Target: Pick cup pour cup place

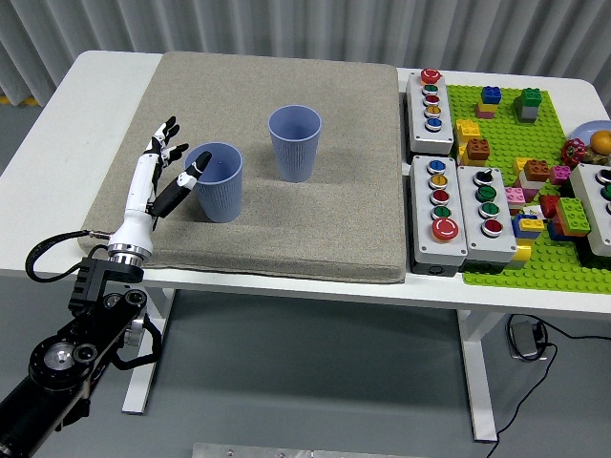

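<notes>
The near ribbed blue cup (218, 181) stood upright on the grey mat (334, 143), with a second blue cup (294, 142) at its two o'clock, apart from it. The left hand (162, 167) hung at the near cup's nine o'clock, fingers spread, holding nothing, the thumb tip seen just past the rim, over the cup's mouth. The cup looked light, thin-walled and easily squeezed; a gentle mid-wall wrap would suit it.

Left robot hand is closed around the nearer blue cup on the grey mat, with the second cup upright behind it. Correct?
Not quite. The head view shows the left robot hand open beside the nearer blue cup, fingers spread and not gripping it. The rest holds: that cup stands on the grey mat, with the second cup upright behind it.
</notes>
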Robot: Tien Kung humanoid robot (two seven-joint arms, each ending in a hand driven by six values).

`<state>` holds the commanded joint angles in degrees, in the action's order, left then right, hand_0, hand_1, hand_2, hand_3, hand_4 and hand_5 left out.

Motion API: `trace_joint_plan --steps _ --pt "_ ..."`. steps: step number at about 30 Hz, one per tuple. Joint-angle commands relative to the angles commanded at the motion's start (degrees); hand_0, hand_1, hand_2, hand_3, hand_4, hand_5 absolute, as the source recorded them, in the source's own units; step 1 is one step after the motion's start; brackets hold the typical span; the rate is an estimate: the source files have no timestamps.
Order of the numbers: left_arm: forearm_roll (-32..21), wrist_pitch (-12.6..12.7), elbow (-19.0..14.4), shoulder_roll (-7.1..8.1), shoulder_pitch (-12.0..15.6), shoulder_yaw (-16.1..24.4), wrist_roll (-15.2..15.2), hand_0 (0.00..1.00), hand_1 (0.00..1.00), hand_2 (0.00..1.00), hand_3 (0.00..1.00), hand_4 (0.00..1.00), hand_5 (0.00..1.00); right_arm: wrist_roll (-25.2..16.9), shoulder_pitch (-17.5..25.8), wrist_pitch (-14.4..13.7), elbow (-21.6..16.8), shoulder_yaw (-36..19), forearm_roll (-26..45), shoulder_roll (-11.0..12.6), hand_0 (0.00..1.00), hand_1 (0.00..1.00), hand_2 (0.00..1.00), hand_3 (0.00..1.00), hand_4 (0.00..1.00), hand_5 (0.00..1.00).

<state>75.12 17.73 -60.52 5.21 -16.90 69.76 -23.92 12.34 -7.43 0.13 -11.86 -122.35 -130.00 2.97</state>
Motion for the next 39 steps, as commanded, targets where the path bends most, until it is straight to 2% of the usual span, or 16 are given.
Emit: trace_joint_plan --steps 1,2,3,7,8,10,12,17,23,25,26,27,31,32,39 --pt "-0.52 -0.23 -0.51 0.05 0.05 0.48 0.14 0.814 0.841 0.991 0.998 0.998 0.942 0.00 -0.03 -0.01 0.00 0.02 0.00 0.01 0.692 0.661 0.603 0.595 0.002 0.231" --pt "-1.53 -0.37 -1.18 0.13 0.05 0.98 0.16 0.832 0.850 0.994 0.998 0.937 0.998 0.00 -0.09 0.00 0.01 0.03 0.00 0.01 0.691 0.661 0.602 0.595 0.002 0.231" --pt "-2.49 -0.07 -1.65 0.18 0.03 1.18 -0.08 0.832 0.850 0.994 0.998 0.937 0.998 -0.02 -0.14 0.01 0.02 0.02 0.00 0.03 0.691 0.661 0.602 0.595 0.002 0.231" --pt "-8.74 5.91 -2.57 -0.01 -0.12 0.25 -5.22 0.832 0.850 0.994 0.998 0.937 0.998 -0.02 -0.22 -0.02 0.04 0.18 0.00 0.05 0.691 0.661 0.602 0.595 0.002 0.231" --pt "-10.50 7.51 -2.94 -0.17 -0.20 -0.22 -6.70 0.841 0.857 0.998 0.998 0.846 0.998 -0.02 -0.25 -0.06 0.04 0.26 0.00 0.03 0.691 0.661 0.602 0.595 0.002 0.232" --pt "-14.27 10.00 -3.68 -0.34 -0.32 -0.59 -8.71 0.841 0.857 0.998 0.998 0.846 0.998 0.02 -0.33 -0.06 0.04 0.30 0.00 0.01 0.691 0.661 0.602 0.595 0.002 0.232" --pt "-16.61 10.90 -4.60 -0.45 -0.39 -0.51 -9.44 0.841 0.857 0.998 0.998 0.846 0.998 0.02 -0.41 -0.07 0.05 0.27 0.00 -0.02 0.691 0.661 0.602 0.595 0.002 0.232" --pt "-17.98 12.39 -5.32 -0.53 -1.22 0.93 -10.41 0.855 0.871 0.998 0.998 0.834 0.998 0.02 -0.73 -0.16 0.08 0.38 0.00 -0.04 0.691 0.661 0.603 0.595 0.002 0.231" --pt "-16.02 12.03 -6.39 -0.78 -0.66 4.25 -9.83 0.861 0.873 0.998 0.998 0.825 0.998 -0.03 -0.77 -0.25 0.11 0.48 0.00 0.00 0.691 0.661 0.604 0.595 0.002 0.231" --pt "-14.95 11.06 -6.31 -0.72 -0.54 5.00 -8.52 0.861 0.873 0.998 0.998 0.825 0.998 -0.05 -0.79 -0.24 0.11 0.44 0.00 0.01 0.691 0.661 0.604 0.595 0.002 0.231" --pt "-14.40 10.84 -6.28 -0.69 -0.48 5.13 -7.89 0.881 0.889 0.998 0.998 0.757 0.998 -0.03 -0.81 -0.23 0.10 0.44 0.00 -0.01 0.691 0.661 0.604 0.595 0.002 0.232" --pt "-12.68 10.27 -6.23 -0.70 -0.32 5.38 -5.74 0.881 0.889 0.998 0.998 0.757 0.998 0.01 -0.85 -0.23 0.09 0.46 0.00 -0.03 0.691 0.661 0.604 0.595 0.002 0.232" --pt "-8.91 8.24 -5.85 -0.69 -0.06 5.65 -1.60 0.881 0.889 0.998 0.998 0.757 0.998 0.06 -0.90 -0.23 0.09 0.59 0.00 -0.07 0.691 0.661 0.604 0.595 0.002 0.232" --pt "-8.67 8.07 -5.80 -0.71 -0.03 5.66 -1.35 0.885 0.892 0.998 0.998 0.731 0.997 0.07 -0.91 -0.24 0.09 0.63 0.00 -0.07 0.691 0.661 0.604 0.595 0.002 0.231" --pt "-8.61 7.88 -6.11 -0.61 0.05 5.72 -1.33 0.886 0.893 0.998 0.998 0.730 0.997 0.06 -0.85 -0.35 0.09 0.71 0.00 -0.09 0.691 0.661 0.604 0.595 0.002 0.230"
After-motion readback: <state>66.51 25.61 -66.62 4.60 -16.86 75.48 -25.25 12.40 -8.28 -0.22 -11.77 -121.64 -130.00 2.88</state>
